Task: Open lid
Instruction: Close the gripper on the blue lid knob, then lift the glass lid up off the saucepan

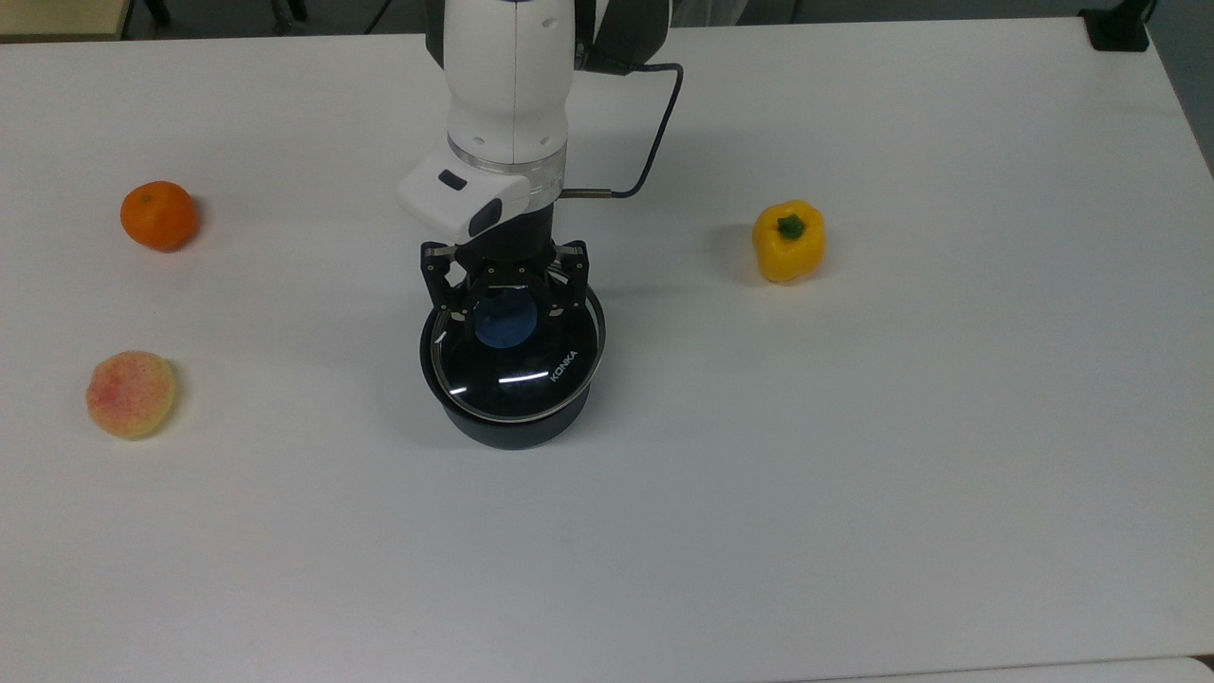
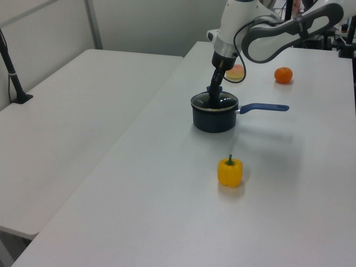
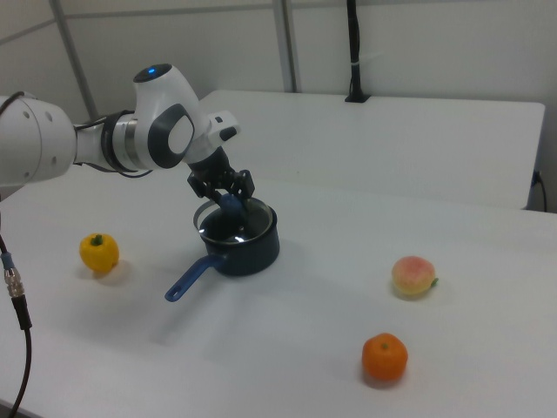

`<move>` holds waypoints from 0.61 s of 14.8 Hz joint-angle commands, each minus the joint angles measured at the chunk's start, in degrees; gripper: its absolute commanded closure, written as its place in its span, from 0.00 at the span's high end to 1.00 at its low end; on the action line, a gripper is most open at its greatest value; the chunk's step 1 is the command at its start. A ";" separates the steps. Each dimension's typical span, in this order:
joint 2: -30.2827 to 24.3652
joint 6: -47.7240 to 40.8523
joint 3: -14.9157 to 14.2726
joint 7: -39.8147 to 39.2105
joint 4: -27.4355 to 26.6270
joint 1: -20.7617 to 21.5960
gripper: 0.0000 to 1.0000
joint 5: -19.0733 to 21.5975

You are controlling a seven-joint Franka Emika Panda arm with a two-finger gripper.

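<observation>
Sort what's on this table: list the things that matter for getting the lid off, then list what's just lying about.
Part of the job:
- lid, glass with a blue knob
- gripper, closed on the knob
- saucepan, dark blue, under the lid

Just lying about:
- yellow pepper
- orange
- peach
</observation>
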 commanded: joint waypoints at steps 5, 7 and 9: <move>-7.05 -5.20 -0.23 0.70 -1.31 -0.07 0.24 -0.97; -9.86 -9.85 -0.23 -0.79 -1.40 -0.07 0.24 -0.36; -13.90 -15.65 -0.23 -1.67 -3.06 0.28 0.24 -0.27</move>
